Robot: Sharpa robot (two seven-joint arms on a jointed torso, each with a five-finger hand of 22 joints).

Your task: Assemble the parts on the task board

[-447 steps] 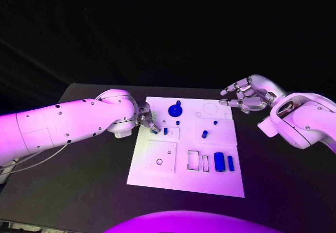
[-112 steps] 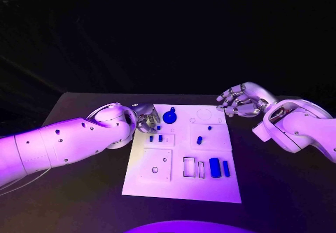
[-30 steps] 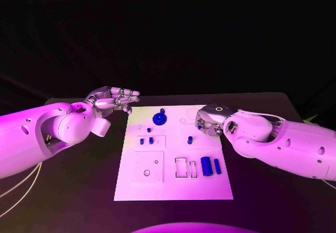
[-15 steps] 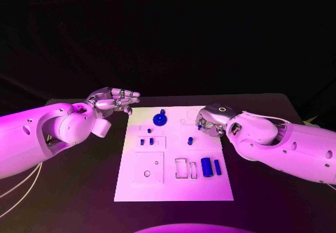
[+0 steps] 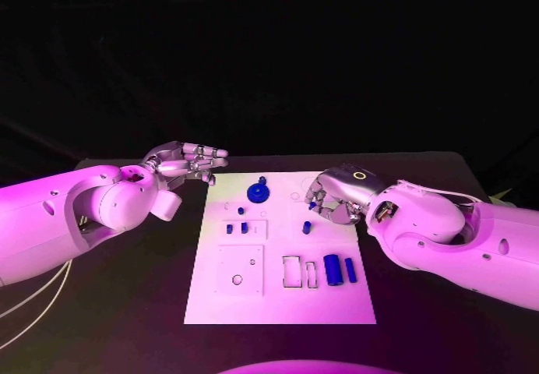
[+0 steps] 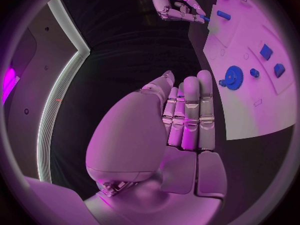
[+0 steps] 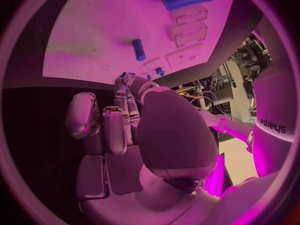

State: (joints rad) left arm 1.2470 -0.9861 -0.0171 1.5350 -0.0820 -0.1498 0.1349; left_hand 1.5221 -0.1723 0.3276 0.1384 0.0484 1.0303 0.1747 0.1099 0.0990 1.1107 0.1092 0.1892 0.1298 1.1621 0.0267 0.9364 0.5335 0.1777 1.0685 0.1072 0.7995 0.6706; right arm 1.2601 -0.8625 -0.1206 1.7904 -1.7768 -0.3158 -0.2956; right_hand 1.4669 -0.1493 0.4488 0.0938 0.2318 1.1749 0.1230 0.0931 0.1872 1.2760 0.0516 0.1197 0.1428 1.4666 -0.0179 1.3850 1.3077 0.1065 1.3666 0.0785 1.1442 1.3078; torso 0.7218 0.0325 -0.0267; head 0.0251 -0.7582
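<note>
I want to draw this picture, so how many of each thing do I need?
Blue gears: 2, one large and one small
Blue cylinder: 1
Blue bar: 1
Small blue pegs: 5, one pinched by the right hand
Task board: 1
Hands: 2, counting the left hand
Total: 12

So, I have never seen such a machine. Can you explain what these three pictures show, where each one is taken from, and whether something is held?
This is a robot with two white arms, each ending in a silver hand. The square picture looks down from the robot's head at a black table. The two round pictures come from cameras at the wrists, each behind its own hand.

On the table lies a white task board with small blue pieces: two gears, a thick cylinder and a loose peg.

The right hand is over the board's far part and seems to pinch a small blue part at its fingertips. The left hand hangs beside the board and holds nothing.
</note>
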